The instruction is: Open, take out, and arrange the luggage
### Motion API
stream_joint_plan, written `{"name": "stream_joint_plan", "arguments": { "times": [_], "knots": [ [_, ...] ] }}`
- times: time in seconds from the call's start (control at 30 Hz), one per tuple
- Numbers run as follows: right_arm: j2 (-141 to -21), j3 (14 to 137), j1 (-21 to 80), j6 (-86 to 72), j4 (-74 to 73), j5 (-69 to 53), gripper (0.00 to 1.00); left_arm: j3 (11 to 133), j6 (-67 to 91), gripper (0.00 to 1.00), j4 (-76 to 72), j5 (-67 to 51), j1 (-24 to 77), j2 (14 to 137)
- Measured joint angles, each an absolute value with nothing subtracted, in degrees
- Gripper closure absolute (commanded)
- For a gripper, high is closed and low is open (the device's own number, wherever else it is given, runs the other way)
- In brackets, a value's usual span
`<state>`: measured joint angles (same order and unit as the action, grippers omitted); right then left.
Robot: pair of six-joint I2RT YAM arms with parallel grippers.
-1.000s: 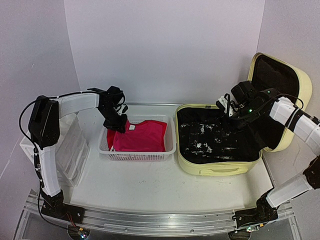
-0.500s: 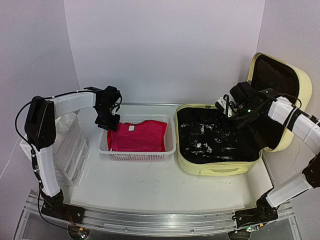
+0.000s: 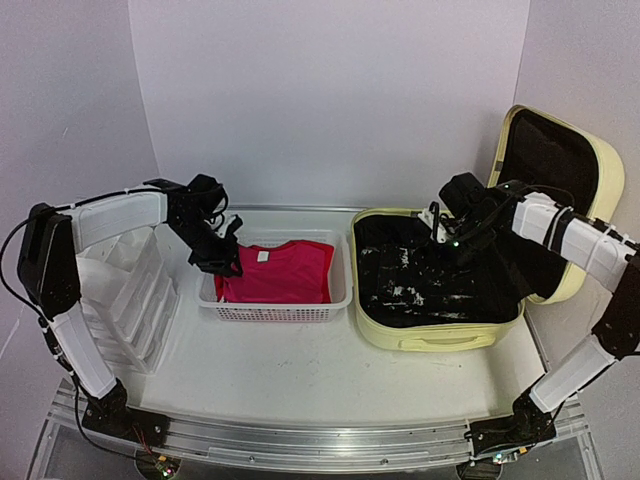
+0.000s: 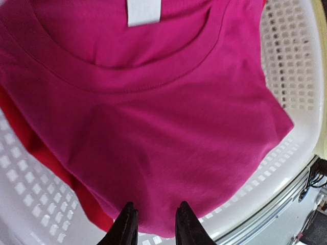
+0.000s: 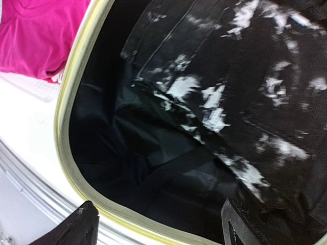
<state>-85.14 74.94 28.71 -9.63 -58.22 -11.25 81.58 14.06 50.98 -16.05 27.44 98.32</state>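
Observation:
The luggage (image 3: 440,336), a pale-yellow hard-shell suitcase, lies open on the right with its lid (image 3: 601,165) standing open at its right side. Black cloth flecked with white (image 3: 430,285) fills its black-lined tub. My right gripper (image 3: 441,232) hovers open over the tub's back; in the right wrist view it (image 5: 163,227) spans wide above the yellow rim (image 5: 71,102) and the flecked cloth (image 5: 230,92), holding nothing. My left gripper (image 3: 224,262) hangs over the left end of the white basket (image 3: 275,313). Its jaws (image 4: 156,227) stand slightly apart above a folded pink shirt (image 4: 153,127), with no cloth between them.
The pink shirt (image 3: 285,272) lies on a red garment (image 4: 30,148) in the basket (image 4: 296,61). A white plastic drawer unit (image 3: 120,300) stands at the far left under the left arm. White walls close in the back and sides.
The left gripper let go of the pink shirt's left edge, which settled flat in the basket, and the arm swung left. The right gripper shifted slightly left over the suitcase.

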Motion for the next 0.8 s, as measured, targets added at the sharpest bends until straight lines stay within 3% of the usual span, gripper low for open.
{"name": "stream_joint_plan", "arguments": {
  "times": [0.1, 0.23, 0.33, 0.43, 0.67, 0.8],
  "knots": [
    [-87.7, 75.0, 29.1, -10.8, -57.5, -12.7, 0.21, 78.0, 14.8, 0.79, 50.2, -18.0, 27.9, 100.6],
    [-90.8, 75.4, 29.5, -12.0, -57.1, -12.9, 0.35, 74.8, 15.0, 0.82, 49.3, -15.7, 28.1, 102.6],
    [-93.9, 77.5, 30.0, -12.9, -57.1, -12.7, 0.36, 74.6, 14.9, 0.84, 48.6, -13.7, 28.1, 104.6],
    [-97.3, 80.0, 31.1, -13.1, -56.8, -11.8, 0.33, 74.6, 15.0, 0.81, 47.7, -12.2, 28.4, 106.3],
    [-106.0, 87.6, 33.1, -8.3, -57.3, -6.3, 0.16, 74.7, 14.4, 0.54, 47.7, -9.8, 29.1, 103.1],
    [-108.3, 89.1, 33.0, 0.8, -57.2, -3.8, 0.09, 76.7, 13.3, 0.46, 48.1, -9.7, 29.1, 96.0]
  ]
}}
